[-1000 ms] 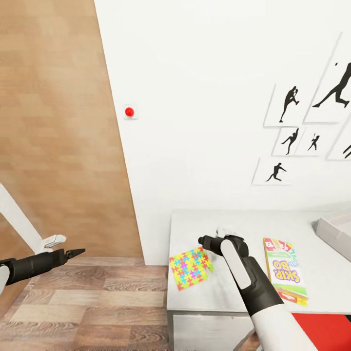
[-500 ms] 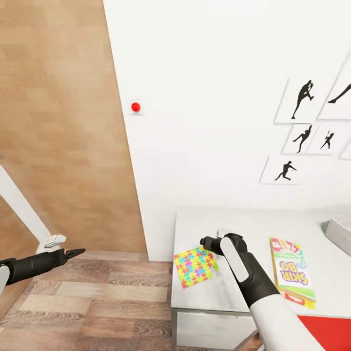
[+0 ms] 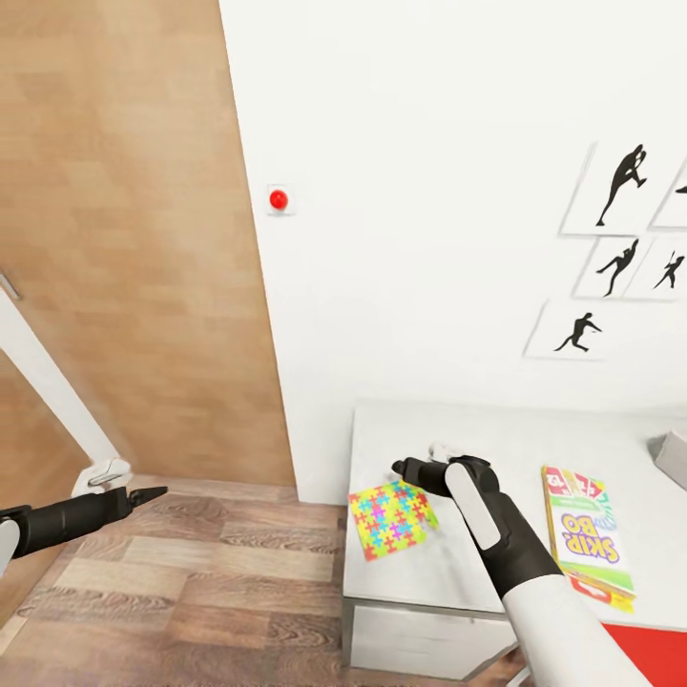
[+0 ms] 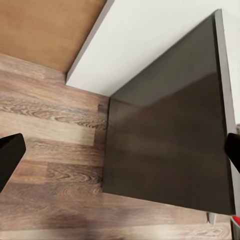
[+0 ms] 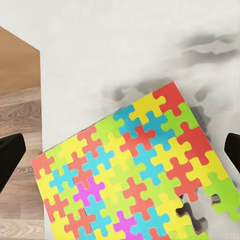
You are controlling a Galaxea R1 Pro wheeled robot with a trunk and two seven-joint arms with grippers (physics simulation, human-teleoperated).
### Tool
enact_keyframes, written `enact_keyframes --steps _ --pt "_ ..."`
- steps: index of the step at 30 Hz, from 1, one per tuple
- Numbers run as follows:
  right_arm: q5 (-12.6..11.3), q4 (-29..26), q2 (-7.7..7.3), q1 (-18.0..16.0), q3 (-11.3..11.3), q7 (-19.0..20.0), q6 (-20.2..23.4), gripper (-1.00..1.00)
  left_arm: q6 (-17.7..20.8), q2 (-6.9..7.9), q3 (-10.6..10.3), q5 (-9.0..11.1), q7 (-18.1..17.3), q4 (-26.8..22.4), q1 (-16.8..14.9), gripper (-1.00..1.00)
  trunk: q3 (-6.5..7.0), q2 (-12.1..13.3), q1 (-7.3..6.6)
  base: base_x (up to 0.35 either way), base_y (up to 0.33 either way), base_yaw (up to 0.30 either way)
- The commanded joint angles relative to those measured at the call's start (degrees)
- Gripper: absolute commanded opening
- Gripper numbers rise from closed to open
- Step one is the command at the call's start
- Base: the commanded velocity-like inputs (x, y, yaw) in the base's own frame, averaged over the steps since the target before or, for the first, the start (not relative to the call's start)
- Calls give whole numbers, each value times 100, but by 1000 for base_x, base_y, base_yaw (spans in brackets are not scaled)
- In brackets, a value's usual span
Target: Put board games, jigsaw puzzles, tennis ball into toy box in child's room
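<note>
The toy box (image 3: 675, 447) is cut off by the head view's right edge, only a pale grey corner of it showing on the worktop (image 3: 496, 434). The red patch at the bottom right corner of that view is also clipped, too little of it visible to name. The SKIP BO board game (image 3: 584, 534) lies flat near the worktop's front edge, its lettering upside down to the camera, well apart from the toy box corner.

The jigsaw puzzle (image 3: 391, 516) lies flat at the worktop's left front corner, one corner overhanging the side edge above the wood-plank floor (image 3: 191, 582). In the right wrist view the jigsaw puzzle (image 5: 135, 170) has a few pieces missing along one edge, with grey smudgy shadows on the pale surface beside it. The right hand (image 3: 412, 470) hovers just above the puzzle's far edge, its forearm hiding part of the worktop behind; the two black fingertips (image 5: 10, 157) sit at opposite borders of its wrist picture, so it is spread wide and holds nothing.

The left hand (image 3: 143, 494) is out over the floor, well away from the worktop; its wrist view likewise shows fingertips (image 4: 7, 155) far apart, open and empty, above a dark grey unit (image 4: 170, 135) standing against the white wall. Baseball-player silhouettes (image 3: 620, 181) hang on the wall, partly cropped at the right, and a small red button (image 3: 278, 199) sits near the wooden door (image 3: 124, 239).
</note>
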Motion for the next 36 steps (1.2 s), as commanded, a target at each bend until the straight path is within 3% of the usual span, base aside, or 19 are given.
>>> enact_keyframes --steps 1,5,12,25,32,36 --pt "-61 -7 -4 -5 3 -55 8 100 26 0 6 -17 -33 0 -7 100 -21 -13 3 0 0 93" --pt "-50 -9 -27 -5 -4 -42 8 100 26 0 6 -17 -33 0 -7 100 -56 -13 3 0 0 93" --pt "-77 4 -206 -2 0 -31 15 100 25 0 6 -17 -40 0 -7 100 -118 -13 3 0 0 93" --pt "-82 7 -256 48 -141 -21 22 100 26 0 6 -17 -41 0 -7 100 -233 -13 3 0 0 93" --pt "-112 7 -485 78 -171 -15 25 100 30 0 6 -17 -50 0 -7 100 -276 -13 3 0 -107 66" --pt "-116 8 -531 82 -173 -13 26 100 31 0 6 -17 -102 0 -7 100 -279 -13 3 0 -130 -25"
